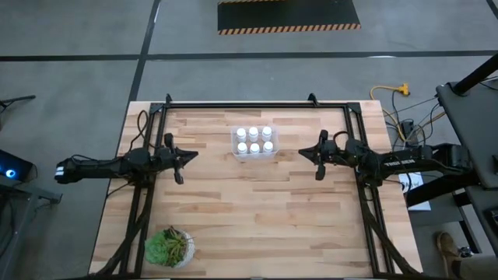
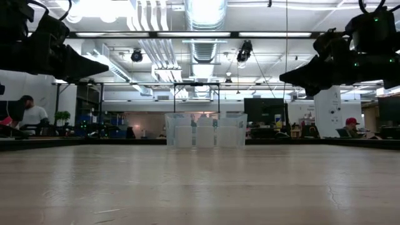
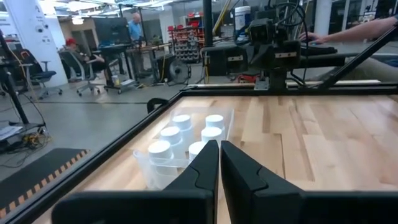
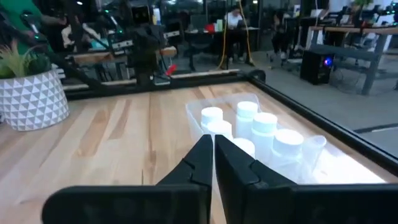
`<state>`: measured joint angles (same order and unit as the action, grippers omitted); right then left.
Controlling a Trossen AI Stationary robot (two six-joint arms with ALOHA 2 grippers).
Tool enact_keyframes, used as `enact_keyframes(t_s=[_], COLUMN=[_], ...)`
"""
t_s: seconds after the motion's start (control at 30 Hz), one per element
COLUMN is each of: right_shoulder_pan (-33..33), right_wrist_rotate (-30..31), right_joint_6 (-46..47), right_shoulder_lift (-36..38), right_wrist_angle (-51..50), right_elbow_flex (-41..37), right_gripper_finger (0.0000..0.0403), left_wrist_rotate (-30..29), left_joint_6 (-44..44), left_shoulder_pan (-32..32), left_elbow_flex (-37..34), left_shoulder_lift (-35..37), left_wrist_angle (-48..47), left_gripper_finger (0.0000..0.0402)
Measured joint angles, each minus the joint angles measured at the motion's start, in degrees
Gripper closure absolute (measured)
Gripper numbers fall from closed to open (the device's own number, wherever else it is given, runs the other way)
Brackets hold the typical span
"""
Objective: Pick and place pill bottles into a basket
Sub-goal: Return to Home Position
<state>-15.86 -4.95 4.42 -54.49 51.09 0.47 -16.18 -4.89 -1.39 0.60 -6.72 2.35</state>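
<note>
Several white pill bottles [image 1: 254, 140] stand upright inside the clear basket [image 1: 236, 149], which rests on the wooden table toward its far middle. The low view shows the basket [image 2: 205, 130] with the bottles [image 2: 205, 136] behind its see-through wall. My left gripper [image 1: 194, 153] hovers left of the basket, shut and empty, pointing level toward it [image 3: 219, 155]. My right gripper [image 1: 303, 152] hovers right of the basket, shut and empty, also pointing level [image 4: 212, 149]. Both are clear of the table.
A green potted plant [image 1: 169, 246] in a white patterned pot stands at the table's near left corner. A black frame [image 1: 257, 105] runs along the table's edges. People sit and stand in the room beyond the table.
</note>
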Motion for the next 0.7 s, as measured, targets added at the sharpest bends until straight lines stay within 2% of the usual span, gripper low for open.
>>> enact_keyframes(t_s=[0.2, 0.57, 0.7], right_shoulder_pan=[0.0, 2.1, 2.1], right_wrist_rotate=[5.0, 4.2, 1.3], right_joint_6=[-0.3, -2.1, -2.4], right_shoulder_lift=[-0.3, 0.7, 3.4], right_wrist_angle=[-3.1, 0.7, 2.3], right_elbow_flex=[0.0, 0.0, 0.0], right_gripper_finger=[0.0394, 0.0394, 0.0394], left_wrist_rotate=[-1.0, -2.1, -2.1], left_joint_6=[-0.6, -1.6, -1.6], left_shoulder_pan=[0.0, 0.0, 0.0], left_elbow_flex=[0.0, 0.1, 0.1], left_shoulder_lift=[-0.8, -1.4, -1.3], left_wrist_angle=[-0.1, -0.2, -0.2], left_gripper_finger=[0.0402, 0.0402, 0.0402])
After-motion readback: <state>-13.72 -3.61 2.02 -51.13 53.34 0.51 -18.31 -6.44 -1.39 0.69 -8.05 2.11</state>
